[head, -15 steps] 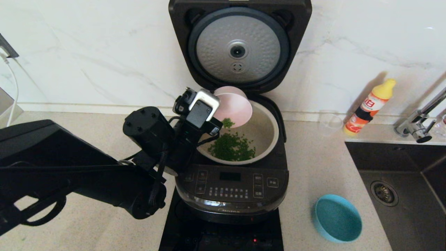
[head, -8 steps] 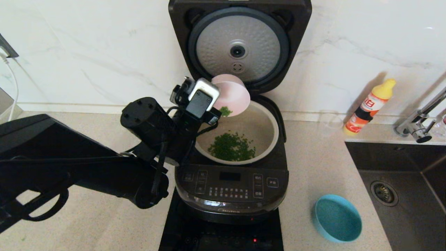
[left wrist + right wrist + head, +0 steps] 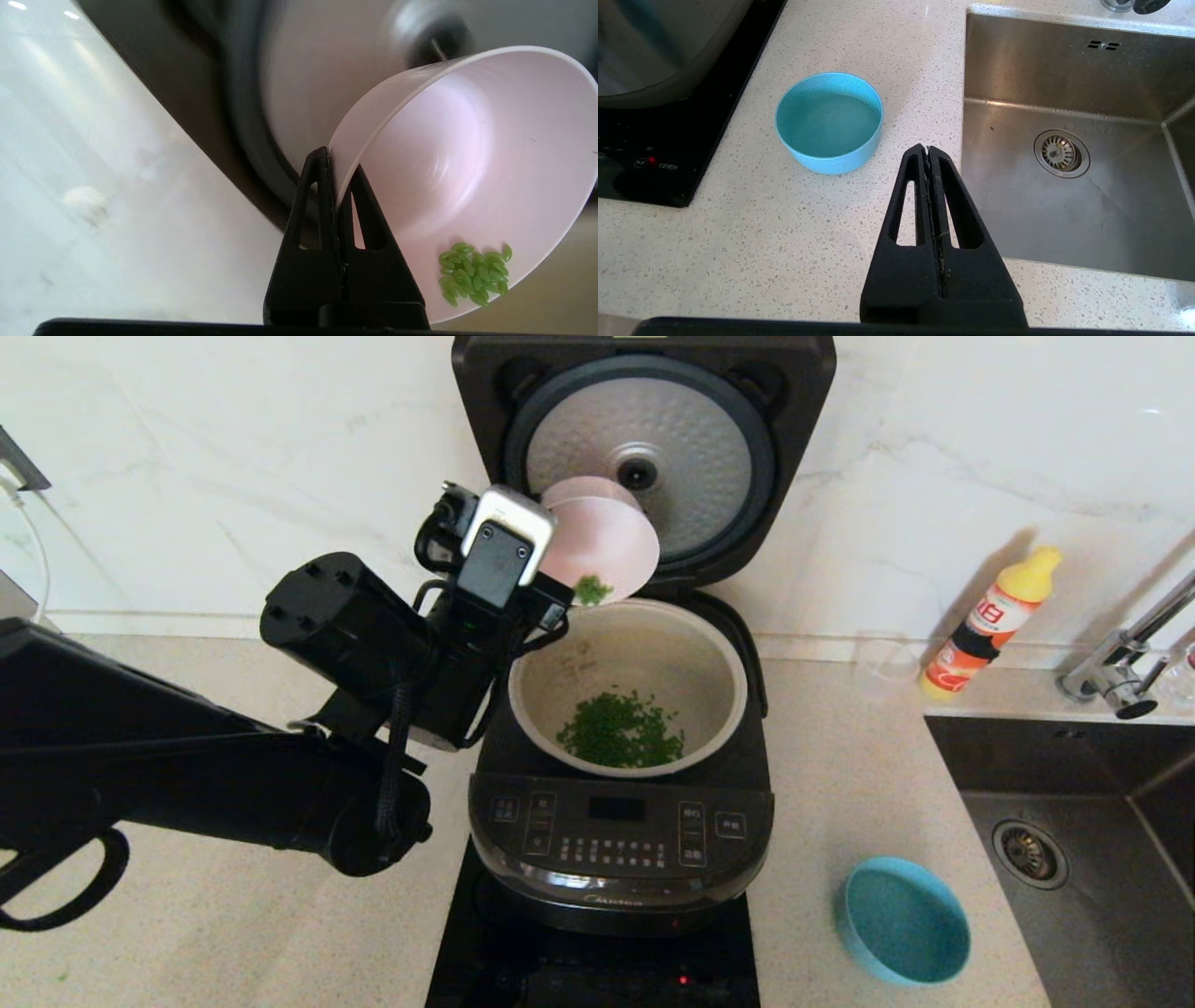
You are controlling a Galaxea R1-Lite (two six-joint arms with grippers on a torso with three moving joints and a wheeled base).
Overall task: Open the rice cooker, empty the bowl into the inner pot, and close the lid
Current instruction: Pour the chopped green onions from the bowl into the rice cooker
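The black rice cooker (image 3: 621, 859) stands open, its lid (image 3: 644, 457) upright with the dimpled silver disc facing me. The cream inner pot (image 3: 709, 658) holds a heap of green grains (image 3: 621, 730). My left gripper (image 3: 334, 161) is shut on the rim of the pale pink bowl (image 3: 602, 537), also in the left wrist view (image 3: 467, 163). It holds the bowl tipped on its side above the pot's back left edge. A small clump of green grains (image 3: 474, 273) still lies in the bowl. My right gripper (image 3: 928, 151) is shut and empty above the counter, out of the head view.
A teal-blue bowl (image 3: 904, 920) sits on the counter right of the cooker, also in the right wrist view (image 3: 829, 121). A steel sink (image 3: 1074, 831) lies at the far right. An orange-and-yellow bottle (image 3: 990, 621) and a clear cup (image 3: 882, 665) stand near the wall. The cooker rests on a black cooktop (image 3: 504, 961).
My left arm has lifted the pink bowl up and back to the left, away from the pot's mouth. The right arm has not moved.
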